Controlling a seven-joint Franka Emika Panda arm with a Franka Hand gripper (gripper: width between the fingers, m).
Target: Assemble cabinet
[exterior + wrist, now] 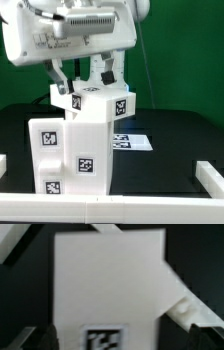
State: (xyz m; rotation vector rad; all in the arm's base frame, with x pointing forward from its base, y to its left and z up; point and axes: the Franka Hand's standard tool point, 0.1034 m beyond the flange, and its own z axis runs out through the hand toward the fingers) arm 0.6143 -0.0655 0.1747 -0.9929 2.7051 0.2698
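Observation:
The cabinet (75, 150) stands upright as a tall white box with black-and-white tags, left of centre in the exterior view. Its top section (95, 100) is slightly wider than the body and sits a little askew on it. My gripper (85, 78) reaches down from above, one finger on each side of that top section. In the wrist view the white cabinet (110, 274) fills the space between the dark fingers (42, 336). A dark gap shows beside the far finger, but the gripper (120, 336) is closed on the top section and grips it.
The marker board (131, 141) lies flat on the black table just to the exterior view's right of the cabinet. White rails border the table at the front (120, 208), the left (3, 165) and the right (210, 176). A green backdrop stands behind.

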